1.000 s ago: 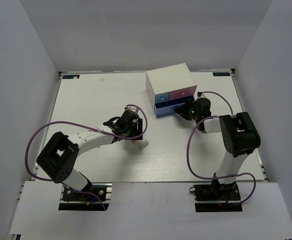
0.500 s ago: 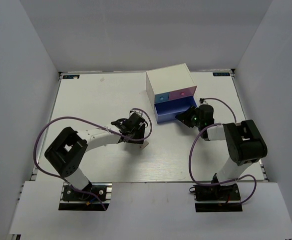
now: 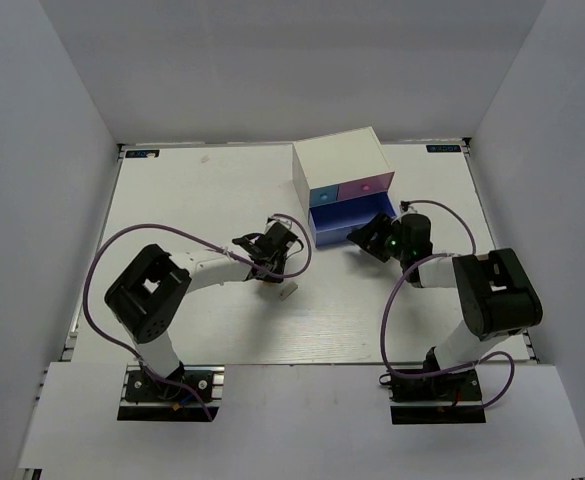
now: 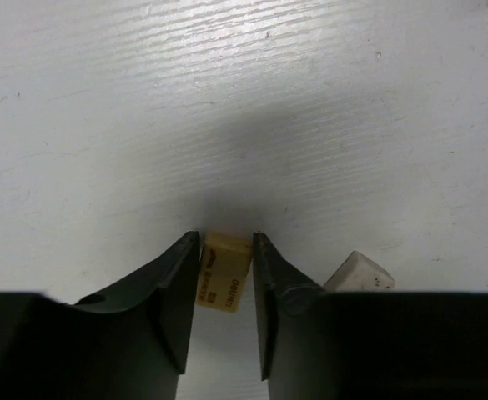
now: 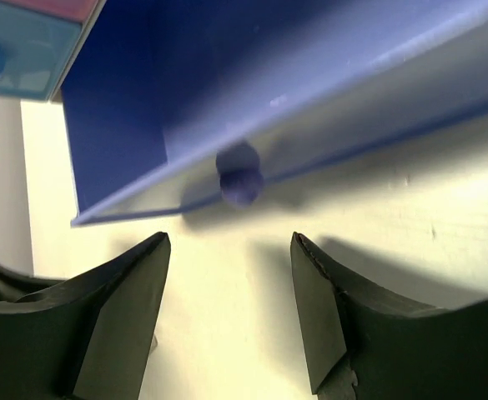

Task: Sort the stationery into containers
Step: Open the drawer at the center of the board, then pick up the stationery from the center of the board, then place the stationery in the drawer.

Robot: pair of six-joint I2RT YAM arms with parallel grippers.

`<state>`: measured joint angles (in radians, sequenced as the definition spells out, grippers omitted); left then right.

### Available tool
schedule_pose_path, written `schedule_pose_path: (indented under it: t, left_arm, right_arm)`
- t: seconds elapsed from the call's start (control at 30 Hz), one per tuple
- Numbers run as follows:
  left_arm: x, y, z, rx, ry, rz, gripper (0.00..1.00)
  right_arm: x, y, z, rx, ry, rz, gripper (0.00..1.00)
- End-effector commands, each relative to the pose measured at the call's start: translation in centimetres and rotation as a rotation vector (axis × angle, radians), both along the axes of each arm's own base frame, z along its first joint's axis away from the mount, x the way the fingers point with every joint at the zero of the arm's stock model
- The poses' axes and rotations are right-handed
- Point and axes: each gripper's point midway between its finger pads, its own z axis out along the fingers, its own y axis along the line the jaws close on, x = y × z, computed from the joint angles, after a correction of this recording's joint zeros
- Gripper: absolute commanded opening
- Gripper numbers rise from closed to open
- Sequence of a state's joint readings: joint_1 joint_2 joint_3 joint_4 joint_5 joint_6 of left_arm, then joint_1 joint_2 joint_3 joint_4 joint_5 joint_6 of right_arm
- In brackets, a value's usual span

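Three views show this. From the top, the left gripper (image 3: 271,268) is low on the table (image 3: 172,200), near the middle; a pale eraser (image 3: 288,294) lies just beside it; the right gripper (image 3: 368,240) is at the front of the big blue drawer (image 3: 344,224); that drawer is pulled out of the white cabinet (image 3: 337,160), I think so that things can be dropped in; the pink drawer (image 3: 372,186) and the light blue drawer (image 3: 325,193) above it are shut.

In the left wrist view, two dark fingers (image 4: 177,292) pinch the tan eraser (image 4: 224,271), one on each side, touching it; it lies flat on the table, not yet lifted; it is a small block with tiny print on top; the pale eraser sits close by on the right; I think the fingers sit so low because the eraser is so little.

In the right wrist view, the fingers (image 5: 127,300) are spread wide with nothing between them; the round knob (image 5: 241,185) is just ahead, free; what shows of the big blue drawer looks bare.
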<state>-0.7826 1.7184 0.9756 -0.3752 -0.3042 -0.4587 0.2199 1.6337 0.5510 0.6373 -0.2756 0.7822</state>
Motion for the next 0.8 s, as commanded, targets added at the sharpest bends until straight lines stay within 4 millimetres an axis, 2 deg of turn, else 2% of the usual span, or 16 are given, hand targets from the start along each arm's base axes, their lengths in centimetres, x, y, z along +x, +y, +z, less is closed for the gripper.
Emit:
schedule_pose_path:
  t: [0.0,0.13,0.17,0.23,0.27,0.3,0.4,0.43,0.47,0.5,0.53,0.57,0.6,0.67,0.77]
  left_arm:
    - [0.7,-0.6,0.5,-0.005,-0.015,-0.023,0.39]
    - [0.7,-1.2,0.5,-0.031,-0.012,-0.045,0.19]
    - [0.7,-1.4,0.8,-0.039,-0.014,-0.058,0.17]
    - [1.4,-2.7,3.1,-0.109,-0.073,-0.096,0.14]
    - [1.1,-4.0,4.1,-0.164,-0.079,-0.131,0.12]
    - [1.3,-4.6,6.1,-0.212,-0.120,-0.158,0.12]
    - [1.9,-6.8,9.6,-0.325,-0.215,-0.251,0.09]
    - [2.2,-7.7,11.0,-0.370,-0.256,-0.277,0.09]
    - [2.5,-8.2,12.2,-0.389,-0.292,-0.303,0.09]
    - [2.8,-8.7,13.0,-0.405,-0.316,-0.321,0.09]
    - [3.4,-9.4,14.7,-0.434,-0.361,-0.339,0.09]
    - [3.9,-9.8,14.5,-0.430,-0.368,-0.346,0.09]
    - [4.4,-10.6,15.6,-0.444,-0.393,-0.365,0.09]
    - [5.2,-11.5,16.1,-0.451,-0.414,-0.383,0.09]
    - [7.0,-13.2,16.0,-0.446,-0.426,-0.392,0.09]
  right_arm:
    - [-1.1,-0.4,1.3,0.022,-0.032,0.005,0.66]
    - [-2.3,-0.7,2.2,0.034,-0.055,0.032,0.66]
    - [-2.2,-1.0,3.0,0.029,-0.085,0.039,0.66]
    - [-3.6,0.0,3.6,0.038,-0.118,0.147,0.66]
    - [-3.9,0.0,4.2,0.012,-0.169,0.191,0.64]
    - [-4.9,0.7,4.6,0.005,-0.212,0.287,0.64]
    - [-6.1,1.0,5.0,-0.065,-0.328,0.410,0.43]
    - [-6.3,1.0,5.1,-0.080,-0.352,0.430,0.33]
    - [-6.6,1.0,5.0,-0.096,-0.363,0.451,0.15]
    - [-6.7,0.9,4.9,-0.150,-0.420,0.499,0.08]
    - [-6.8,0.9,5.1,-0.164,-0.445,0.521,0.02]
    - [-7.0,0.8,4.8,-0.211,-0.480,0.557,0.00]
    - [-7.1,0.8,4.9,-0.219,-0.491,0.570,0.00]
    - [-7.4,0.6,5.0,-0.249,-0.519,0.593,0.00]
    - [-7.6,0.4,5.3,-0.254,-0.536,0.589,0.00]
